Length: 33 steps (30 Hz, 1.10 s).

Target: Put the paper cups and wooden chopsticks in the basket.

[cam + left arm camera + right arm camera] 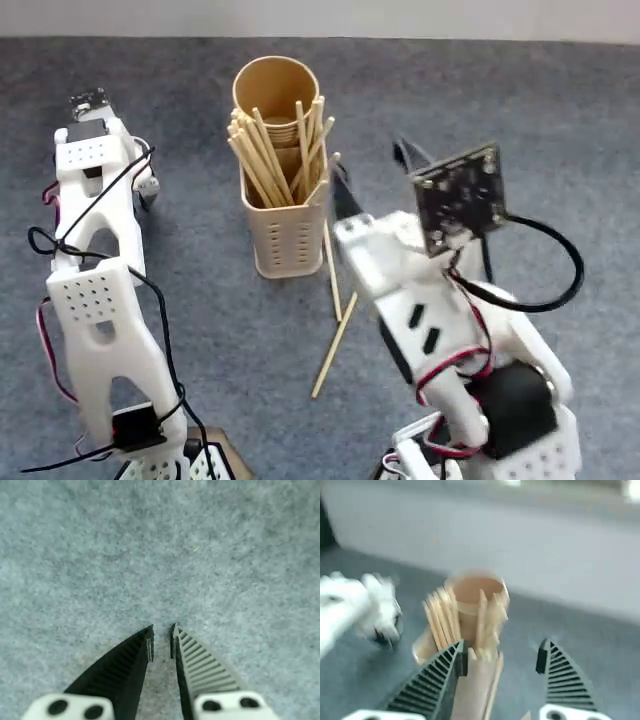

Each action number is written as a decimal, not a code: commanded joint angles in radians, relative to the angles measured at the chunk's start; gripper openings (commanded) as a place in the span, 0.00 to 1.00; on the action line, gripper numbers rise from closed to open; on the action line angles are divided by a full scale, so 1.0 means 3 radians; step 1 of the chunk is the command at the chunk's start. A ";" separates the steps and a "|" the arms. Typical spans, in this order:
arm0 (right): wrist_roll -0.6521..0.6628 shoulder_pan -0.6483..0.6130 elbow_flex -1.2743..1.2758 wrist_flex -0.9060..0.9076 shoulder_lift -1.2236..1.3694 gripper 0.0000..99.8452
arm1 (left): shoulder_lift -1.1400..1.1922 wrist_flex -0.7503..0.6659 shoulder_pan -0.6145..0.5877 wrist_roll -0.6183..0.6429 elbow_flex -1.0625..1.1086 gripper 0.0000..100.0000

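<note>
A cream, perforated basket (285,240) stands upright near the middle of the gray, felt-covered desk (560,120). A stack of paper cups (275,90) sits in its far part, with the open mouth of the top cup rising above the rim. A bundle of wooden chopsticks (262,165) stands slanted in the basket in front of and beside the cups, their tips fanning out above the rim. Two loose chopsticks are still outside. One loose chopstick (333,275) runs along the basket's side nearest the right arm (430,300); whether it touches the wall cannot be told. The other chopstick (335,348) lies flat on the desk just beyond it, angled toward the arms' bases. The right claw (502,657) is close to that same side of the basket, its jaws spread wide with nothing between them. The left arm (95,230) stretches along the opposite side of the desk, well apart from the basket. The left claw (161,642) points down at bare felt, its jaws drawn nearly together with only a slim gap and gripping nothing.
</note>
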 commanded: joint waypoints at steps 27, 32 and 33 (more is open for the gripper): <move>-0.0552 -0.0269 0.2391 -0.1997 0.2084 0.23 | -0.0028 -0.0046 -0.0033 0.0041 -0.0095 0.10; -0.0568 0.0049 0.2391 -0.1967 0.1609 0.21 | -0.0028 -0.0046 -0.0033 0.0041 -0.0095 0.10; -0.0568 0.0130 0.2386 -0.1910 0.1522 0.19 | -0.0028 -0.0046 -0.0033 0.0041 -0.0095 0.10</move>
